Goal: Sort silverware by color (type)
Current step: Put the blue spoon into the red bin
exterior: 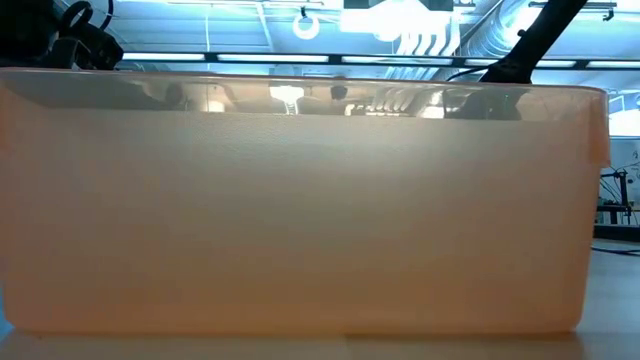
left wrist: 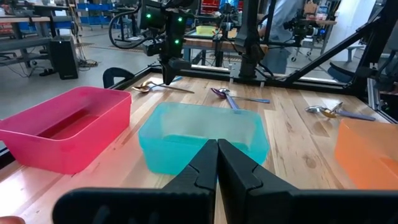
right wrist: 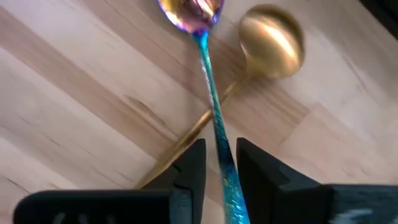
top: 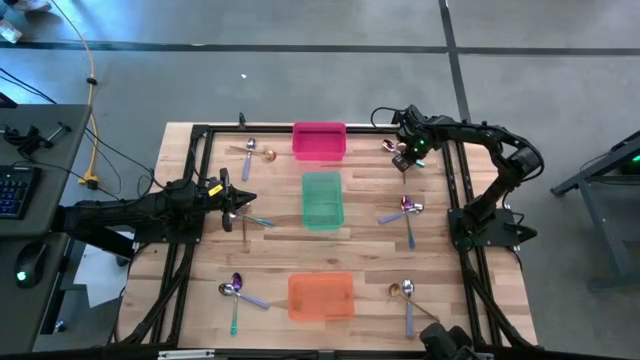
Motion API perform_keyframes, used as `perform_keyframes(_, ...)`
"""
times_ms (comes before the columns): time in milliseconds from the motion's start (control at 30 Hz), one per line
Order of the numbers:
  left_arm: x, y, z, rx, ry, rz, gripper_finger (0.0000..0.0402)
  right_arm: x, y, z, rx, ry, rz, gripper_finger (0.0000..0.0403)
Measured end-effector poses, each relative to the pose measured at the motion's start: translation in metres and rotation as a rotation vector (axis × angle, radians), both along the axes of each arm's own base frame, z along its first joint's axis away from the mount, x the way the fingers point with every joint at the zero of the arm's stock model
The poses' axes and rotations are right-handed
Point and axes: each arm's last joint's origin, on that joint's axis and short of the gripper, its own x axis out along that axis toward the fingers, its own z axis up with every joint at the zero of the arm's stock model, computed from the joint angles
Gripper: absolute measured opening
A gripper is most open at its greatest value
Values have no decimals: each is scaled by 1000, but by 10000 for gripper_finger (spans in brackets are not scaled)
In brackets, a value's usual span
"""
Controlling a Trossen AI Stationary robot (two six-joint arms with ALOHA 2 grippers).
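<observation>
Silverware is scattered in small clusters round the wooden bench (top: 270,260), none of it in a bin.

Right end effector (right wrist: 219,163) sits over the far right corner, just right of the pink bin (top: 319,141). Its fingers are nearly closed around the teal handle of an iridescent spoon (right wrist: 208,74) — narrow gaps either side, so contact can't be confirmed. That spoon lies across a gold spoon (right wrist: 272,40), handles crossing just ahead of the fingertips; both appear flat on the wood.

Left end effector (left wrist: 217,163) is on the left side of the bench, level with the green bin (top: 322,200) and pointing at it. Fingers fully closed, tips touching, nothing between them. In the high view a spoon with a teal handle (top: 258,220) lies just beside its tip.

Other clusters, high view:
- far left, beside the pink bin: a spoon pair (top: 254,153)
- right of the green bin: a crossed pair with one lavender and one teal-blue handle
- near left, beside the orange bin (top: 321,297): a pair with one purple and one silver bowl
- near right of the orange bin: gold and silver bowls, lavender handle (top: 406,296)

Bins run in a line down the middle — pink far, green centre, orange near. Low view is filled by the orange bin's wall.
</observation>
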Motion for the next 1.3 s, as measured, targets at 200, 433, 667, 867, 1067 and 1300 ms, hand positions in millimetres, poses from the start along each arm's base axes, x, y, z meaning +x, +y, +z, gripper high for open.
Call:
perform_keyframes(200,0,0,0,33,7,-3,0,0,-1,-13,53,49,-33,73)
perform_keyframes(433,0,-1,0,8,4,-31,0,2,2,-16,65,72,-24,30)
perform_keyframes(667,0,-1,-1,2,9,-47,0,-3,9,9,15,20,-35,12)
perform_keyframes(867,0,-1,-1,-15,5,-45,0,5,25,41,-74,-59,8,5)
perform_keyframes(1067,0,-1,-1,-51,-1,-40,0,50,43,76,-169,-183,136,5)
perform_keyframes(1300,0,-1,-1,-43,0,-40,0,126,45,101,-266,-292,357,5)
